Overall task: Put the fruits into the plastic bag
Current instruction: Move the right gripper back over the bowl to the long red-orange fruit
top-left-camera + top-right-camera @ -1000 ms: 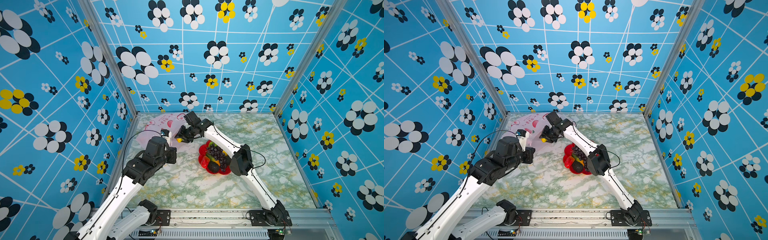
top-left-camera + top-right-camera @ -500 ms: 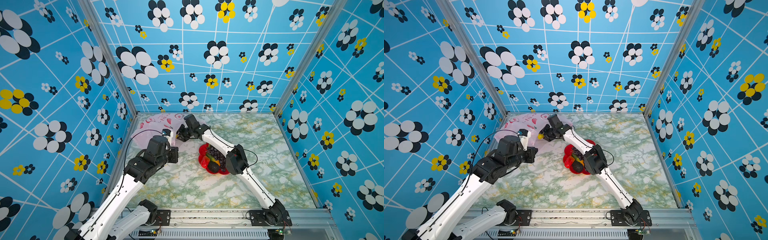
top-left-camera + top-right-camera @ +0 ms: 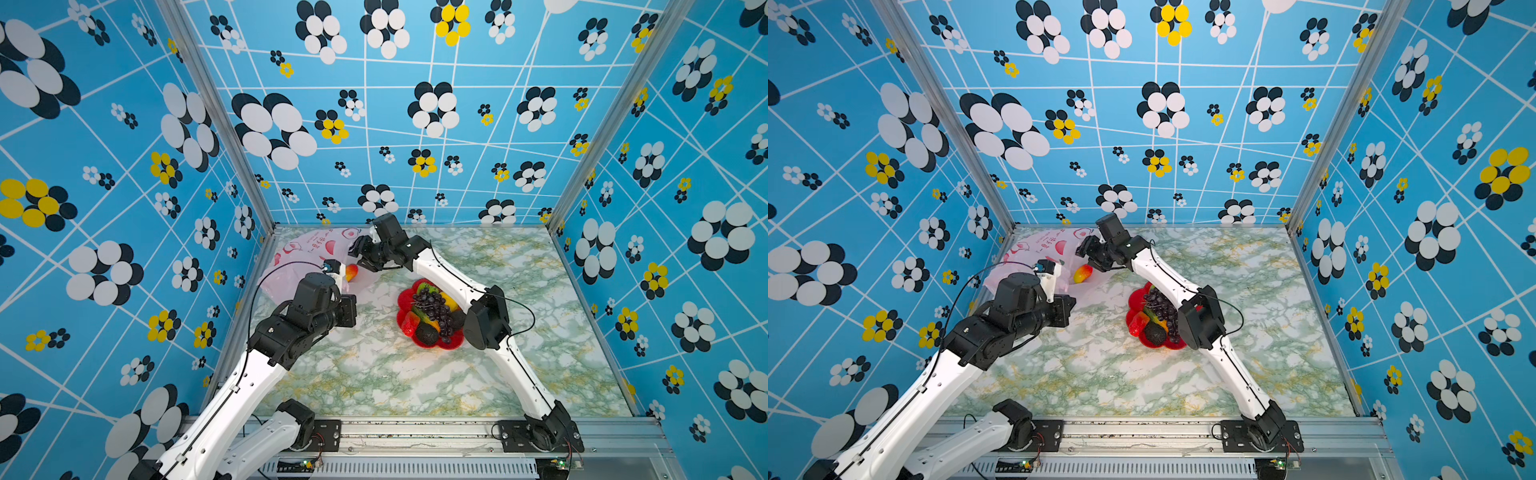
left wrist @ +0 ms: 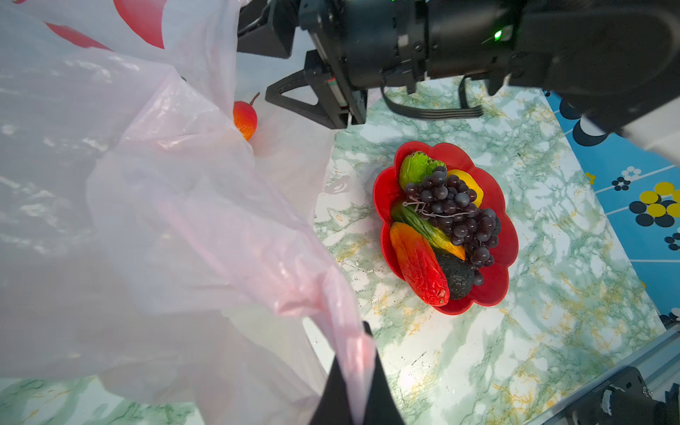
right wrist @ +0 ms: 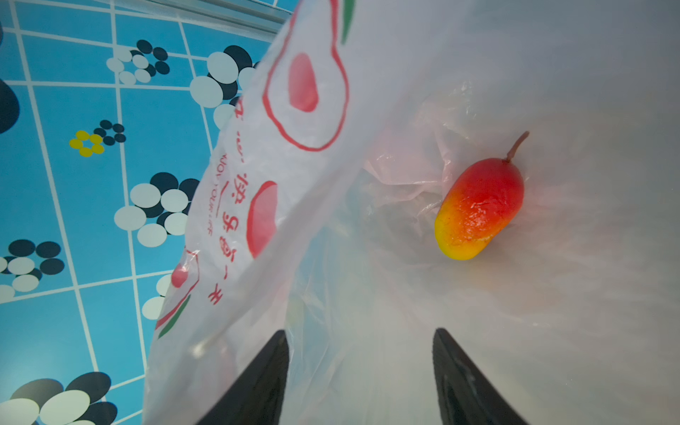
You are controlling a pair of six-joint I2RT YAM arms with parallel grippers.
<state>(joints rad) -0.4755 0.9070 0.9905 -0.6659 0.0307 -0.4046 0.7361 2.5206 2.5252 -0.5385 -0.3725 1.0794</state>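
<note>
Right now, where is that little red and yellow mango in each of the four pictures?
Top view: mango at the bag edge, left of centre.
Top view: mango likewise, slightly further left.
Left wrist view: mango peeking past a bag fold.
Right wrist view: mango on the plastic, ahead of the right end effector.
Shared landmark: the bag.

A mango [image 3: 351, 272] lies inside the open plastic bag [image 3: 307, 249] at the far left corner of the worktop [image 3: 415, 382]. To the bag's right, near the middle, a dish [image 3: 451, 344] carries a heap with a grape bunch [image 3: 436, 307] on top and an avocado [image 3: 426, 334] at the near edge.
</note>
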